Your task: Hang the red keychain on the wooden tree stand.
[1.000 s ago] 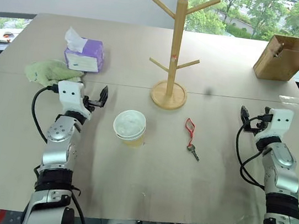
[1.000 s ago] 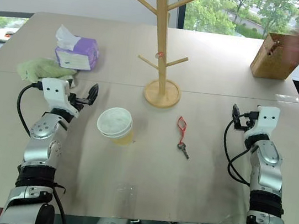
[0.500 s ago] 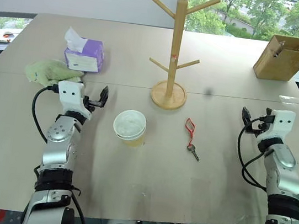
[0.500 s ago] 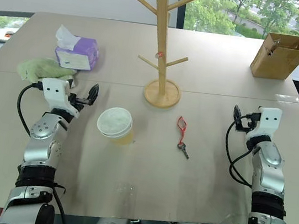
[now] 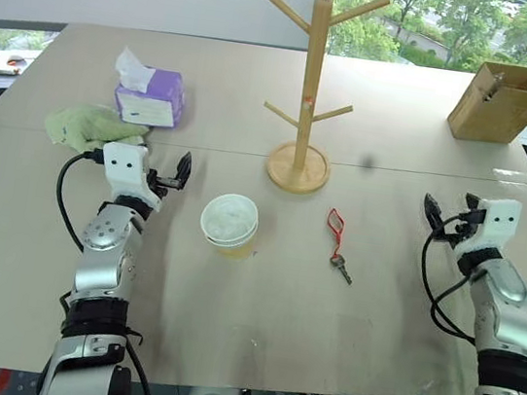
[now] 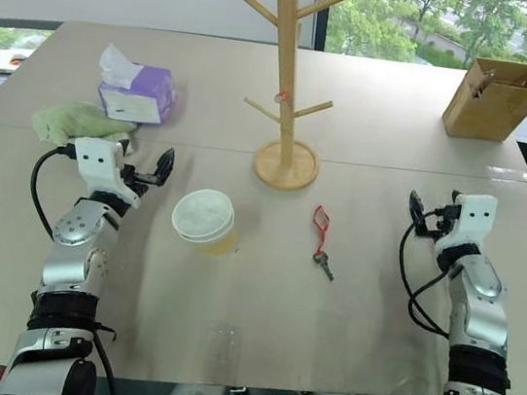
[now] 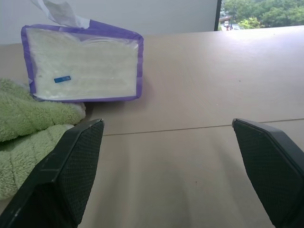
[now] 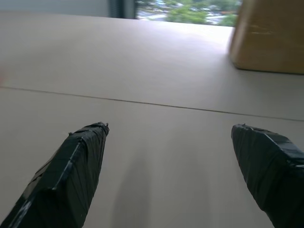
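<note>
Meanwhile the left claw (image 5: 182, 172) stays spread wide and empty, left of the wooden tree stand (image 5: 309, 86), near the lidded cup (image 5: 228, 224). Just right of the stand's base, the red keychain (image 5: 337, 235) lies unmoved on the counter (image 5: 402, 119). Further right, the right claw (image 5: 445, 211), also wide open and empty, has barely moved. The person's hand has gone from the brown box (image 5: 501, 101).

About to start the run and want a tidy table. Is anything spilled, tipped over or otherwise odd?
Nothing stands out. The wooden tree stand and the cup are upright, and the red keychain lies flat on the table, with no spill visible.
</note>
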Motion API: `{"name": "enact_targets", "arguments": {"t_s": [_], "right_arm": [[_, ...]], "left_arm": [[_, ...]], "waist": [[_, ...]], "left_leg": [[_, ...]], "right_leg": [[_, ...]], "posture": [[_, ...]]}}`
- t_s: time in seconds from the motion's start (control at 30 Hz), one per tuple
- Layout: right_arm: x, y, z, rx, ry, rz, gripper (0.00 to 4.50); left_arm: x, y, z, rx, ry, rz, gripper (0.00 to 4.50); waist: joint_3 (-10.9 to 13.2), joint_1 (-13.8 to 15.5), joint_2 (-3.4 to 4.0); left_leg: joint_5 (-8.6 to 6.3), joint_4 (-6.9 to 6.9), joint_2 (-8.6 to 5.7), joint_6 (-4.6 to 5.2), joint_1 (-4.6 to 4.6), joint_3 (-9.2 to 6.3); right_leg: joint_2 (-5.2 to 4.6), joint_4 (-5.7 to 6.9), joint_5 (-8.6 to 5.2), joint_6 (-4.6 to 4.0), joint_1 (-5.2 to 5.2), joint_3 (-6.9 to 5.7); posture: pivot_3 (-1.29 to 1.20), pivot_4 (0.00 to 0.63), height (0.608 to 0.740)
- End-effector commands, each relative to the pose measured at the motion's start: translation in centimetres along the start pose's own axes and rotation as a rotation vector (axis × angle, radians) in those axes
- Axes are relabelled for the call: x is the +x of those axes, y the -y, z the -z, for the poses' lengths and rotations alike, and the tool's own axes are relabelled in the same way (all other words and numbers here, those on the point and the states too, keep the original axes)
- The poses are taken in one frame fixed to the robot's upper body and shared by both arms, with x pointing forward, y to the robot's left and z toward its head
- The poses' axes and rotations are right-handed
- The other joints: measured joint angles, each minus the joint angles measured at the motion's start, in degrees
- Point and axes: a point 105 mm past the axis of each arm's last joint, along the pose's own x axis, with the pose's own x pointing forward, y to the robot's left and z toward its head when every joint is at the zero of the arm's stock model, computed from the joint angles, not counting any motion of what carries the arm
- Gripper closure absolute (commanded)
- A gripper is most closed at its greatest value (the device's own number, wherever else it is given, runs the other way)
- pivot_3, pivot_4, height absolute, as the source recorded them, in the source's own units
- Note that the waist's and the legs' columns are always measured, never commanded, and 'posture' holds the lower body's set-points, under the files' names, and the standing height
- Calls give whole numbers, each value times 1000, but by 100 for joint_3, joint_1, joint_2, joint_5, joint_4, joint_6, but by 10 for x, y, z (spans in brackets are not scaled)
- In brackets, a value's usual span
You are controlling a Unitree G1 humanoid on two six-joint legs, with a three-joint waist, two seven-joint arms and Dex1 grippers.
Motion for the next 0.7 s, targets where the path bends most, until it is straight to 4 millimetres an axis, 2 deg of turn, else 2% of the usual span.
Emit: {"name": "enact_targets", "arguments": {"t_s": [0.03, 0.17, 0.23, 0.33, 0.43, 0.53, 0.7], "right_arm": [[-33, -49, -12, -58, 12, -434, 57], [-91, -86, 13, -178, -155, -829, 57], [-113, -94, 23, -267, -175, -968, 57], [-113, -92, 28, -288, -141, -990, 57], [-106, -87, 30, -308, -104, -972, 57], [-100, -79, 33, -337, -93, -964, 57], [-94, -70, 37, -362, -67, -952, 57]], "left_arm": [[3, 3, -17, 16, 54, 25, 0], [5, 6, -19, 16, 56, 38, 0], [5, 9, -20, 10, 63, 53, 0], [0, 18, -27, -22, 89, 108, 0], [-12, 28, -41, -50, 132, 185, 0], [-40, 42, -45, -53, 115, 328, 0], [-86, 44, -36, -40, 26, 440, 0]], "waist": [[0, -1, 0], [0, 11, -2], [0, 10, -4], [0, -37, -11], [0, -35, -11], [-1, -49, -13], [3, 31, -7]], "left_leg": [[-3, 0, 1, 5, 2, -3], [-16, 0, 0, 27, 9, -9], [-17, 1, 0, 28, 12, -10], [-16, 4, 2, 28, 16, -9], [-14, 4, 4, 23, 19, -7], [0, 3, 6, -1, 19, -4], [-1, 2, 4, 0, 20, -4]], "right_leg": [[1, -3, 0, 0, 4, -2], [0, -2, -1, 1, 13, -6], [1, -4, -1, 2, 16, -7], [5, -3, -2, 4, 16, -3], [5, 1, -1, 2, 16, 1], [4, -1, -1, 1, 16, 5], [0, -3, -3, -2, 16, 0]], "posture": [[0, 150, 740], [0, 150, 740], [0, 150, 740], [0, 150, 740], [0, 150, 740], [0, 150, 740], [0, 150, 740]]}}
